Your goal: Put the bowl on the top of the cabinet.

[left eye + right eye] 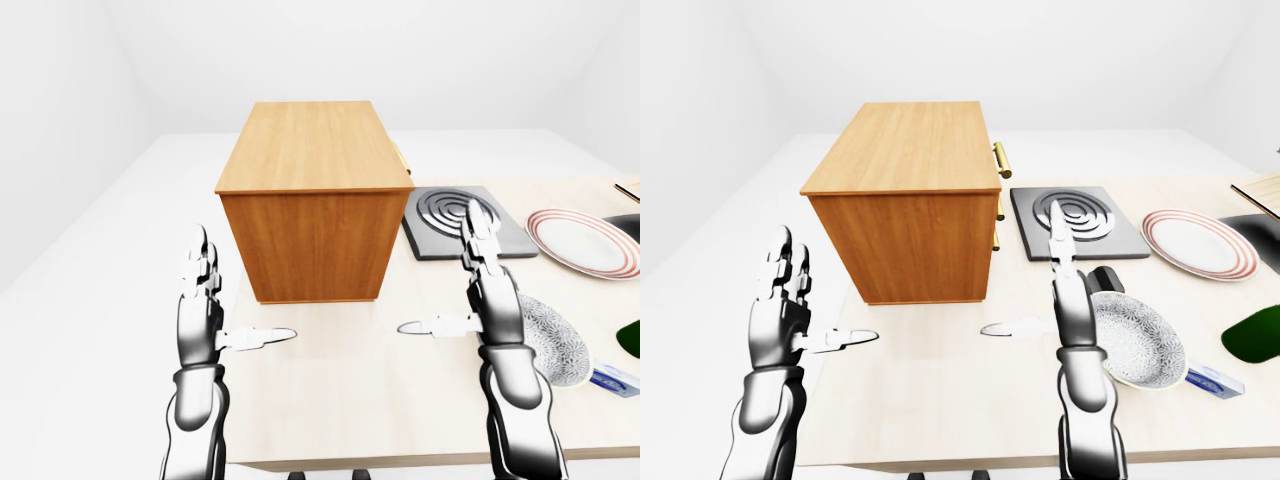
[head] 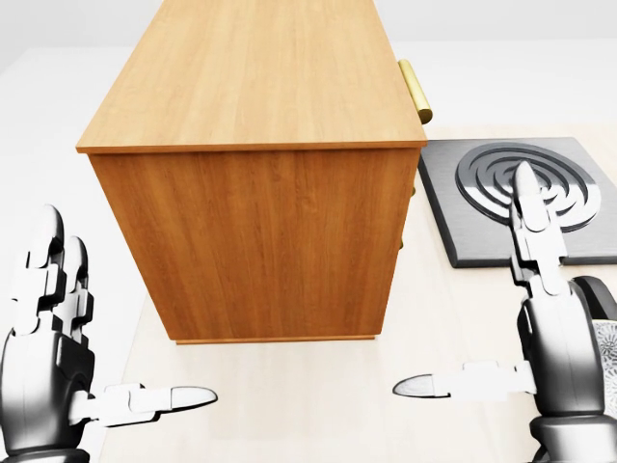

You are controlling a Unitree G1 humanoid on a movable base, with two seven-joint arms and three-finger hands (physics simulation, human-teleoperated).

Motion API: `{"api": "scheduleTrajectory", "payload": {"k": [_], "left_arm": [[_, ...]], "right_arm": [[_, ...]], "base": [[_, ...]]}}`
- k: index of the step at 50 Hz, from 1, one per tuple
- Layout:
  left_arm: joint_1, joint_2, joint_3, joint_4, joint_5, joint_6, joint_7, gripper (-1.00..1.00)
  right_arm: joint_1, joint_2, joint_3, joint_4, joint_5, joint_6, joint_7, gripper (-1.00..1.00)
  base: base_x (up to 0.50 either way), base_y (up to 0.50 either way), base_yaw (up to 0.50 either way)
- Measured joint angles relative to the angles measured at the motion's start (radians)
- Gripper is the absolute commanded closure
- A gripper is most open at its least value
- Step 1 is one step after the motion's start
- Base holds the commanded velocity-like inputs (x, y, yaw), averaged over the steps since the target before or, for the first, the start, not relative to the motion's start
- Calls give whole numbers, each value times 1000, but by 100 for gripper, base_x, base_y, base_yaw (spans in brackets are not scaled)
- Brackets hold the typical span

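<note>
A wooden cabinet (image 1: 312,190) stands on the light table (image 1: 340,400), left of centre, with brass handles (image 1: 1002,160) on its right side. Its flat top (image 2: 260,77) is bare. A grey patterned bowl (image 1: 1140,340) lies on the table just right of my right forearm, partly hidden by it in the left-eye view. My left hand (image 1: 240,295) is open and empty, fingers up, at the table's left edge below the cabinet. My right hand (image 1: 445,275) is open and empty, fingers up, between the cabinet and the bowl.
A dark stove plate with ring burners (image 1: 465,220) lies right of the cabinet. A red-rimmed white plate (image 1: 585,242) sits further right. A green object (image 1: 1255,335) and a small blue item (image 1: 1212,381) lie near the bowl at the right edge.
</note>
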Motion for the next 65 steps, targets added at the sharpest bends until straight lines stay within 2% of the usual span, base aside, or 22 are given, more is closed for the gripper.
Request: {"api": "scheduleTrajectory", "payload": {"k": [29,48,65], "left_arm": [[0,0,-2,1,4,0,2,-100],[4,0,-6,3,6,0,2,-100],[6,0,-7,5,6,0,-1,-100]], "right_arm": [[85,-40,-292,-61,-258,0,284,-100],[139,-26,-365,-32,-399,0,394,-100],[146,-18,-417,-90,-426,0,471,-100]], "base": [[0,0,0],[0,0,0],[0,0,0]]}}
